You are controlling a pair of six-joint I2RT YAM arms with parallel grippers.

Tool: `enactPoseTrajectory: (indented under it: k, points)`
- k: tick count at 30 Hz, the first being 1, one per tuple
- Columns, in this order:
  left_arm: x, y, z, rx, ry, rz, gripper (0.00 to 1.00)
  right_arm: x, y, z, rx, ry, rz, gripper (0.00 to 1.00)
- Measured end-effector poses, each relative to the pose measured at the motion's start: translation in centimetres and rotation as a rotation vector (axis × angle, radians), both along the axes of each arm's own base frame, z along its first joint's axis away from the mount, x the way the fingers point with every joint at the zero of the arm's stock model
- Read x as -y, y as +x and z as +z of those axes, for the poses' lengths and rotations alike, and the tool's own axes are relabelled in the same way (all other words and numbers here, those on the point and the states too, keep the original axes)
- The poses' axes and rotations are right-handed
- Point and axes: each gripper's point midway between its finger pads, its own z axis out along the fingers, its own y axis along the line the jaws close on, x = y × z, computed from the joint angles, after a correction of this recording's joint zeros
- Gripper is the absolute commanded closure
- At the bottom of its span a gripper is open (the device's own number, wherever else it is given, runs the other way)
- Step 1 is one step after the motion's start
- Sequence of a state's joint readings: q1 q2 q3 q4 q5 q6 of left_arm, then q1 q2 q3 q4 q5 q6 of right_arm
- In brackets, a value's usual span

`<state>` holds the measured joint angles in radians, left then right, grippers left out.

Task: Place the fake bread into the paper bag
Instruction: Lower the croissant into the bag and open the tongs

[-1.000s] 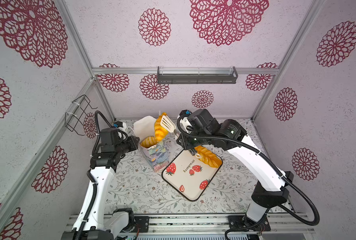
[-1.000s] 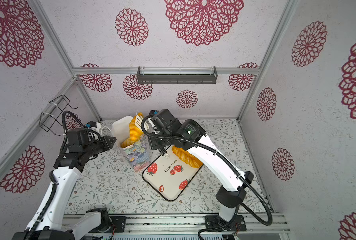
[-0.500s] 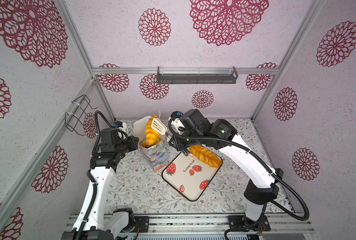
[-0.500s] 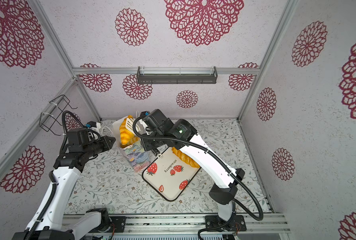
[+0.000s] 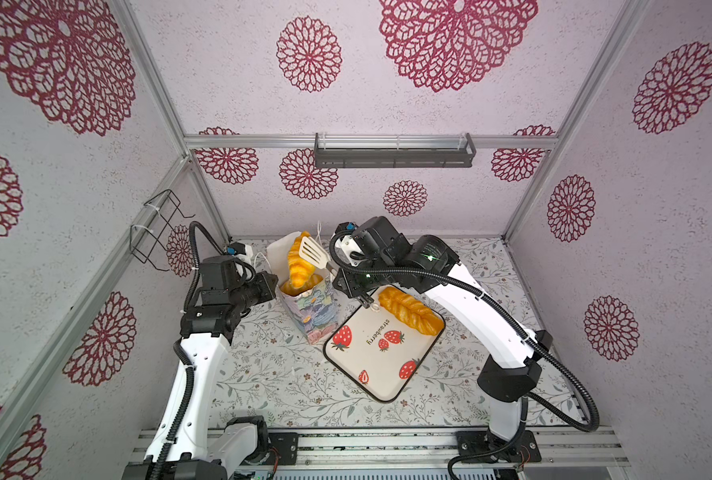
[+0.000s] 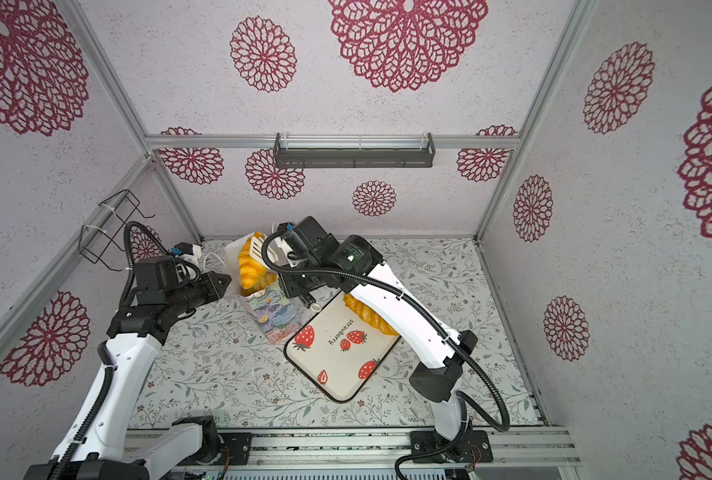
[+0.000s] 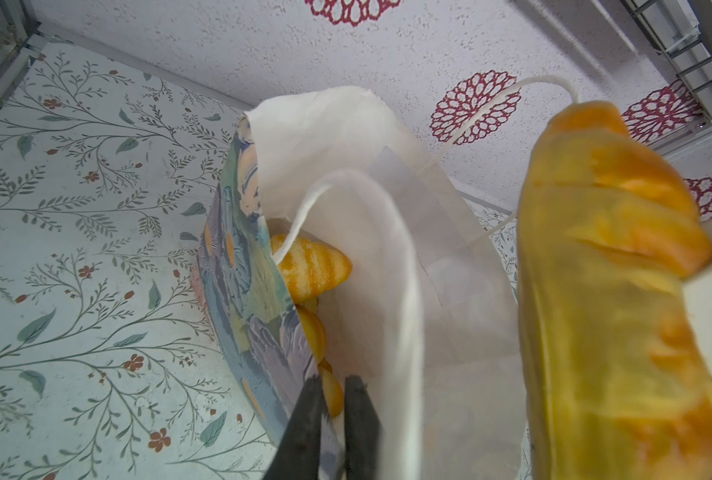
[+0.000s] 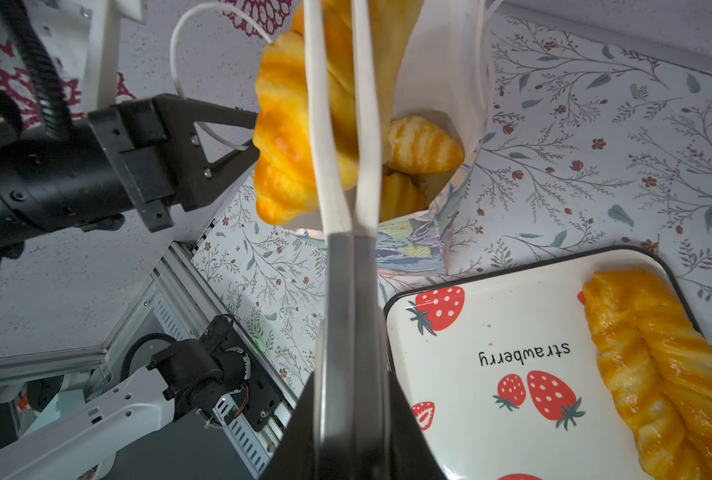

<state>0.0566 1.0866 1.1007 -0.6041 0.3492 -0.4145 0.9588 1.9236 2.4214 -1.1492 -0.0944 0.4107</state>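
Note:
The paper bag (image 5: 310,307) (image 6: 273,311) stands left of the strawberry tray (image 5: 370,365), with small breads (image 7: 312,270) (image 8: 420,145) inside. My left gripper (image 5: 273,284) (image 7: 332,384) is shut on the bag's near rim. White tongs (image 5: 312,253) (image 8: 337,124) sit in my shut right gripper (image 5: 339,276) (image 8: 352,382). They clamp a golden croissant-like bread (image 5: 298,264) (image 6: 249,264) (image 7: 603,291) over the bag's mouth, its lower end about level with the rim. A long twisted loaf (image 5: 410,311) (image 8: 661,365) lies on the tray's far corner.
A black wire basket (image 5: 159,228) hangs on the left wall. A grey shelf (image 5: 393,153) is fixed to the back wall. The right arm's forearm crosses above the tray's far side.
My right arm carried the tongs and bread leftward and lower, to the bag's mouth. The left gripper closed a little on the bag's rim.

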Motion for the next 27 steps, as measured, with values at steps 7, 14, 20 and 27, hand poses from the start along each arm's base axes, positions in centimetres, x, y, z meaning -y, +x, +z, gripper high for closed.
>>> enactPoseTrajectory:
  k: [7,14,20,27]
  points:
    - [0.0,0.0,0.0,0.0,0.0,0.0,0.84,-0.4,1.2,-1.1,-0.022,-0.002,-0.007,0.79]
    - [0.0,0.0,0.0,0.0,0.0,-0.001,0.82,-1.1,1.5,-2.1,-0.041,-0.01,0.005,0.79]
    - [0.0,0.0,0.0,0.0,-0.001,-0.001,0.81,-1.6,1.8,-3.4,-0.053,-0.032,0.012,0.78]
    - [0.0,0.0,0.0,0.0,-0.001,-0.001,0.79,-1.9,1.8,-4.0,-0.06,-0.04,0.024,0.67]
